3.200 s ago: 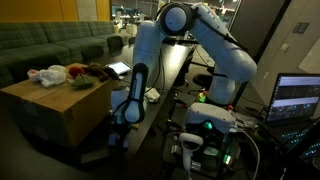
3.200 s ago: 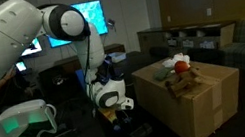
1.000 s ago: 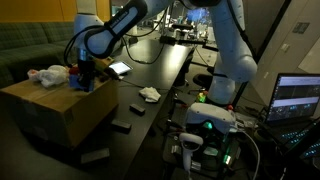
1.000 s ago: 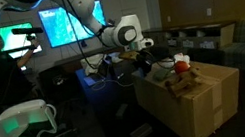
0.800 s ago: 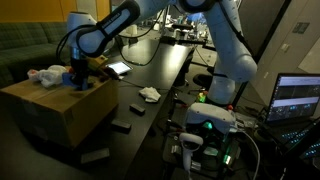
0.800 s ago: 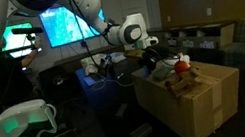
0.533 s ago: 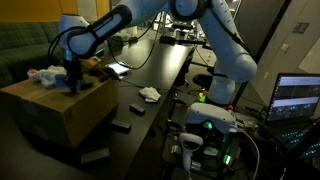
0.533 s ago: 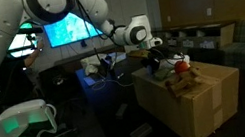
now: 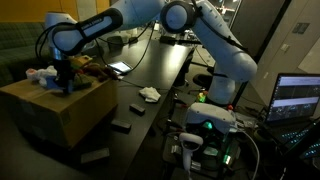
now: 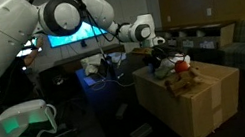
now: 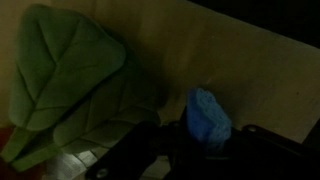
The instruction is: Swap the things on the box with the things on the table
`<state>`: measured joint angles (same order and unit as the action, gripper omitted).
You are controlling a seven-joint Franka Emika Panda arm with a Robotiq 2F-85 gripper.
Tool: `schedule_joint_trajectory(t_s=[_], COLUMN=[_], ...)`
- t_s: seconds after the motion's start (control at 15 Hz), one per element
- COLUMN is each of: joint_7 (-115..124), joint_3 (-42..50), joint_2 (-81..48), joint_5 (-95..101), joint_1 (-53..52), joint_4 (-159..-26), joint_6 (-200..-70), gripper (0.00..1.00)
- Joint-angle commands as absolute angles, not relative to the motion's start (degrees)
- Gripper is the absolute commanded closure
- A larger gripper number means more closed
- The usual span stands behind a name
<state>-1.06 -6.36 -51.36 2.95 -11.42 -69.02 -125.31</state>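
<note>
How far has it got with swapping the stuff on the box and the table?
Nothing looks swapped yet. In hand: the gripper, shut over the box, seems to pinch a blue thing. Left: the soft toys on the box and the white item on the table.

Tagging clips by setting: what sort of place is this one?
Likely an office or lab lounge, dimly lit: a green sofa, a long black table and an open laptop with a lit screen.
</note>
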Motion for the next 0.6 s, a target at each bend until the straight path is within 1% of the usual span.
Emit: schedule_joint_trajectory(t_s=[0.0, 0.53], joint_7=[-3.04, -3.65], joint_3=[-7.63, -8.81], joint_2=[-55.13, -57.73], joint_5=[1.06, -2.27], joint_1=[-11.11, -10.95], joint_4=[-60.51, -52.78], joint_6=[-119.56, -108.20], gripper=[0.97, 0.97])
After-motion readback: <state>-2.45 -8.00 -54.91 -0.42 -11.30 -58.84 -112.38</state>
